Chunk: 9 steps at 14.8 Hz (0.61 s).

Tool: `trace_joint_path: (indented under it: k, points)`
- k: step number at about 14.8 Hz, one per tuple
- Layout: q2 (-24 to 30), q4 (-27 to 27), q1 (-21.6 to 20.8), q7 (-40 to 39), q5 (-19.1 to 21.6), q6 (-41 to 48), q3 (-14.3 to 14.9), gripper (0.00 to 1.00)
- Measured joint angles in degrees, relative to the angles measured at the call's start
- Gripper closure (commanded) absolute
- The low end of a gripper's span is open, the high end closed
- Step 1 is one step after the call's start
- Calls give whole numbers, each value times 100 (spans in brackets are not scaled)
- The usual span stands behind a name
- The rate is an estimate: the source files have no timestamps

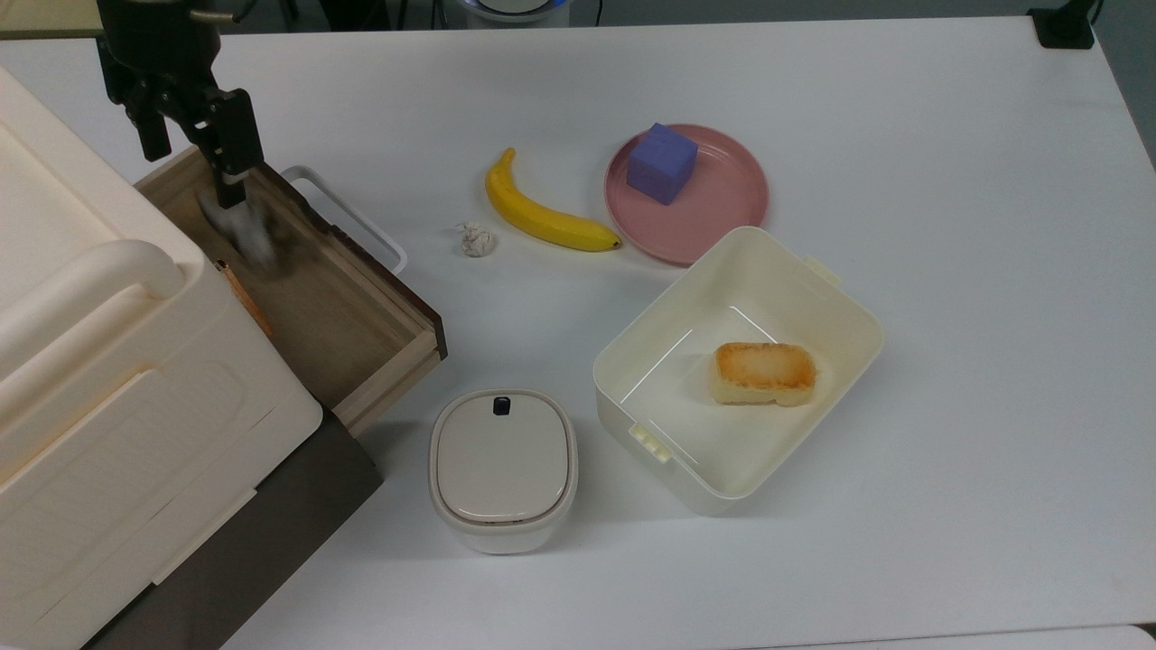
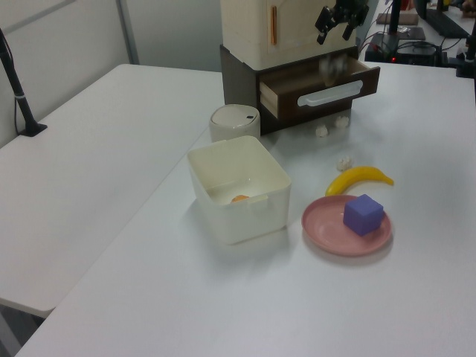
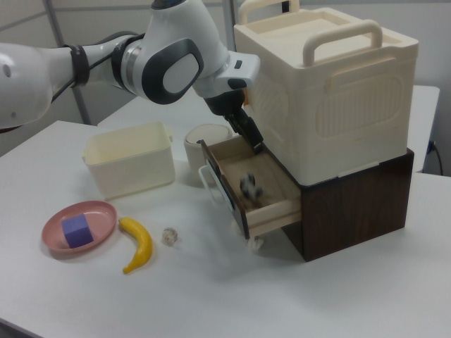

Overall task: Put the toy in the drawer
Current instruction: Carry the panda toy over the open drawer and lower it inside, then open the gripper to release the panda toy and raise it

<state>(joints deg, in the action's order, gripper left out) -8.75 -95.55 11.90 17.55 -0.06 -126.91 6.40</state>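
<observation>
Overhead, the gripper point(image 1: 188, 135) is seen with fingers spread and nothing between them, poised above the open drawer point(image 1: 298, 289). Below it, the toy point(image 1: 242, 226) is caught as a blur over the drawer's wood floor, inside the walls. From the right view's left, the white arm point(image 3: 169, 63) is angled downward.

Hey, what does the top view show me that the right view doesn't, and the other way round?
Top view: a browned bread piece inside the cream tub, and a dark button on the small container. Right view: the white arm and the big box's top handle. Both: the open gripper above the drawer, the blurred toy below it, the banana, the cube on the pink plate.
</observation>
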Motion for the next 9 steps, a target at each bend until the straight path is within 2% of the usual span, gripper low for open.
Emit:
trace_joint_path:
  k: [9]
  points:
    - [16, 29, -22, 165, -12, 160, -33, 0]
